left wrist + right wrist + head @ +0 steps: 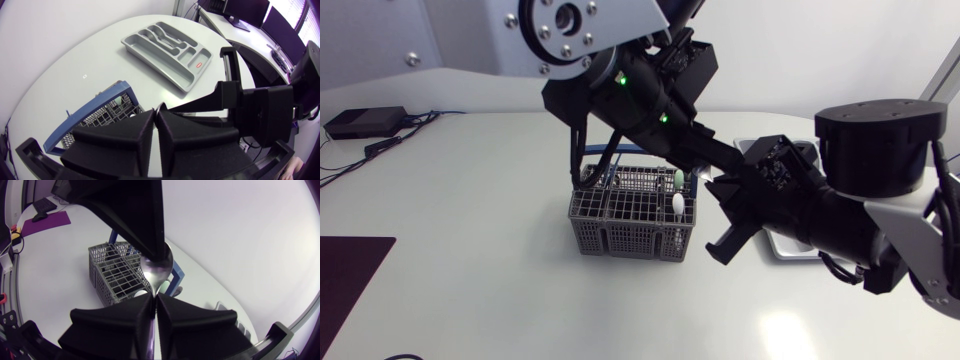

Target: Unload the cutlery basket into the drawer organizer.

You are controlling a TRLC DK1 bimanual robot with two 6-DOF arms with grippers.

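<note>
A metal spoon (pixel 159 270) hangs in the air between my two grippers, above the table beside the grey wire cutlery basket (pixel 632 210). My right gripper (pixel 152 302) is shut on its lower end. My left gripper (pixel 150 245) comes in from above and is shut on the other end; in its own view the left gripper (pixel 157 120) has its fingers pressed together on a sliver of metal. From overhead the left gripper (pixel 720 158) meets the right gripper (pixel 725 215) to the right of the basket. The grey drawer organizer (pixel 186 82) lies beyond, with cutlery in two compartments.
The basket (pixel 100 116) has a blue handle and still holds a white-handled (pixel 678 205) and a green-handled piece (pixel 678 178). My right arm covers most of the organizer (pixel 782 246) from overhead. A black box with cables (pixel 365 122) sits back left, and a dark mat (pixel 350 275) front left.
</note>
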